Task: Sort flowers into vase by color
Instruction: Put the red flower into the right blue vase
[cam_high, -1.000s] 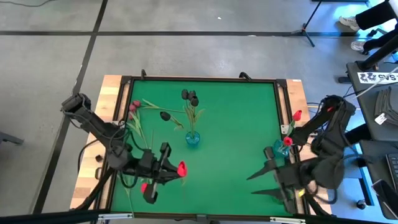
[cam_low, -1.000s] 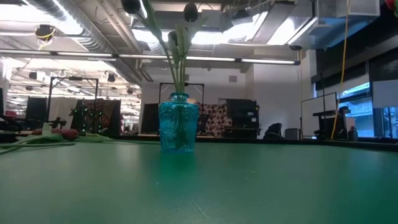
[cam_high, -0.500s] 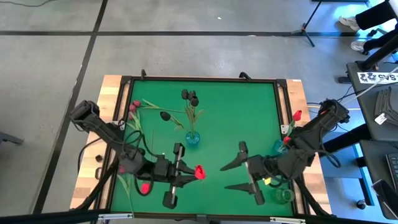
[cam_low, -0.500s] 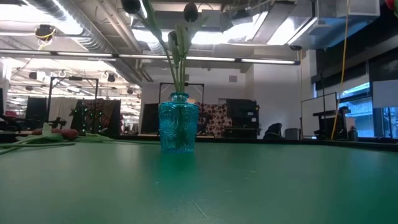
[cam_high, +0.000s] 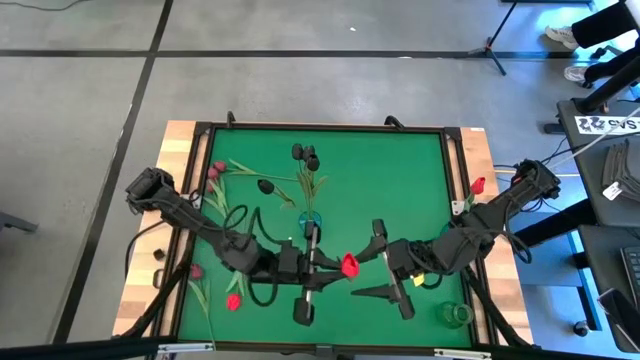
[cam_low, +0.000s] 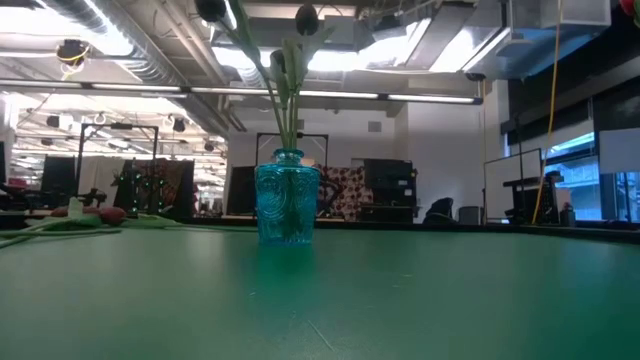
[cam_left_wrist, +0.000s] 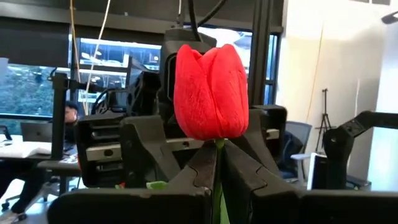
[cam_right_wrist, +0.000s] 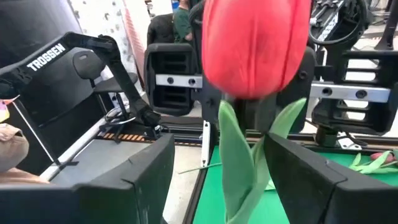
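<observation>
Mid-table handover: the left gripper (cam_high: 325, 277), clamped shut on the stem of a red tulip (cam_high: 349, 265), offers its head toward the right gripper (cam_high: 383, 262), whose fingers gape wide around it, gripping nothing. The stem stands upright, below the head. Next, seemingly, the right closes and the left releases.

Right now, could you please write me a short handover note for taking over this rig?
Left gripper: shut on a red tulip, mid-table near the front.
Right gripper: open, facing it, fingers either side of that tulip; no grip yet.
Blue vase, centre: holds black tulips.
Teal vase, right edge: holds red tulips.
Green vase, front right: apparently empty.
Left: one black tulip and maroon-pink tulips lying at rear left, red tulips at front left.
</observation>
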